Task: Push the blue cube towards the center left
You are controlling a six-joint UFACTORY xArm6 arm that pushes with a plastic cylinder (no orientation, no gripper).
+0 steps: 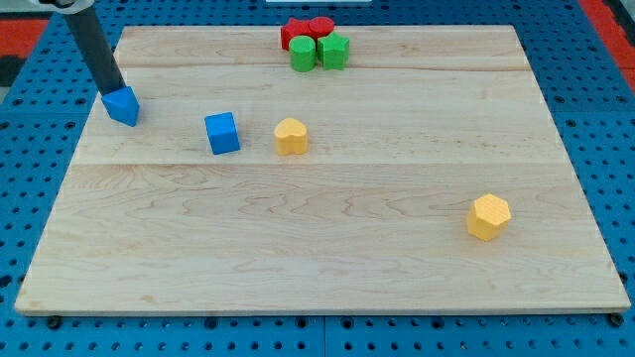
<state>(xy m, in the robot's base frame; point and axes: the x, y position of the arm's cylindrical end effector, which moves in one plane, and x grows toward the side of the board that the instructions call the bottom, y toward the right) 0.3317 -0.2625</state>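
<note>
Two blue blocks on worktop (327, 258). End effector tip (115, 90), plain rod holding nothing, touching blue block (123, 105) at view's upper left. Blue cube (222, 133) well apart to view's right, beside yellow block (291, 136). Best to circle to cube's right face, push straight leftward, avoid nudging yellow block.

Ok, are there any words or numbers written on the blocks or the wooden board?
None: there is nothing to read in the camera view.
The wooden board is bare wood.
The two blue blocks, two yellow blocks, two green blocks and two red blocks are plain colour.
My tip, touching the blue block by the view's left edge, bears no mark either.
</note>
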